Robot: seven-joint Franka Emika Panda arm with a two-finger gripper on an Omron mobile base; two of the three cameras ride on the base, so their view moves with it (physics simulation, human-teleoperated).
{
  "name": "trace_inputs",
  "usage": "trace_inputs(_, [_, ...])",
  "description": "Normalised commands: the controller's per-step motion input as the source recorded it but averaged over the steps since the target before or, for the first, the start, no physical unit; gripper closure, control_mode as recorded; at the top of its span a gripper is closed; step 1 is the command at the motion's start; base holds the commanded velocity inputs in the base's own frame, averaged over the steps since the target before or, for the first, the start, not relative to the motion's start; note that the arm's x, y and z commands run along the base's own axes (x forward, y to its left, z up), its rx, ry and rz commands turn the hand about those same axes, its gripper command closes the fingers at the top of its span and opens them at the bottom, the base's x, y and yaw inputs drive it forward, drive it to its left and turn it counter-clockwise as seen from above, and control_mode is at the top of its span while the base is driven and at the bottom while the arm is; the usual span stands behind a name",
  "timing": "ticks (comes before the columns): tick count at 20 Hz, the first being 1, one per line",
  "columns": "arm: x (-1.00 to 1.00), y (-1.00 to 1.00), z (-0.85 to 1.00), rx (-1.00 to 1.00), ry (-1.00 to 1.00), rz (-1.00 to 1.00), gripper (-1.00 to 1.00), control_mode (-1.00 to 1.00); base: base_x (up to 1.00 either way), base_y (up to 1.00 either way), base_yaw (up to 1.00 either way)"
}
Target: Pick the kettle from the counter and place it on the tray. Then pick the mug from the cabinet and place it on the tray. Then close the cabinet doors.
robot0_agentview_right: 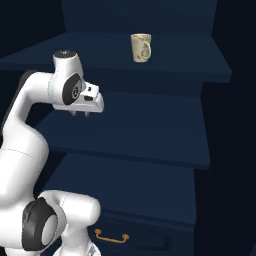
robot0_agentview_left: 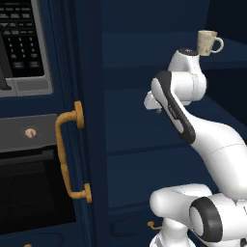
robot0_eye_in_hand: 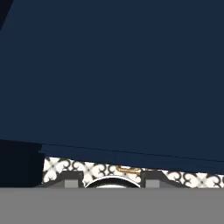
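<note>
Small cream-beige speckled ceramic mug [robot0_agentview_right: 141,47] with one loop handle: upright on an upper inner shelf [robot0_agentview_right: 200,60] of the tall navy blue cabinet [robot0_agentview_right: 150,135], alone there, handle turned toward the right base camera; in the left base view the handle points right.

Cabinet: standing open, several dark blue shelves visible one above another, and a low drawer with a small curved brass handle [robot0_agentview_right: 111,237] beneath them.

Left cabinet door [robot0_agentview_left: 84,144], navy blue: swung open, seen nearly edge-on in the left base view, carrying a long curved brass handle [robot0_agentview_left: 70,152].

Black oven front with grey control panel [robot0_agentview_left: 24,43]: just left of that door.

White robot arm, dark joints: raised in front of the shelves; wrist bent so the pincer [robot0_agentview_right: 80,114] points downward over a middle shelf, below the mug's shelf, to its left and well apart from it. Nothing between its fingers. How far the fingers stand apart cannot be told.

Patterned grey-white floor tiles [robot0_eye_in_hand: 87,168]: seen below the shelf edge in the hand view.
</note>
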Motion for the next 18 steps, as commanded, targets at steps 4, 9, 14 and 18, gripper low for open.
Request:
trace_inputs(4, [-0.13,-0.08,-0.05,0.03,-0.04,0.00,-1.00,-1.00,0.00,0.00,0.00])
trace_inputs(9, [-0.54,-0.56,0.06,0.05,-0.36,0.00,-1.00,-1.00,0.00,0.00,0.00])
trace_inputs(14, [-0.54,-0.75,0.83,0.00,-0.61,0.01,-1.00,-1.00,0.00,0.00,0.00])
trace_inputs(18, [-0.56,-0.53,1.00,0.00,-0.59,0.01,-1.00,-1.00,0.00,0.00,0.00])
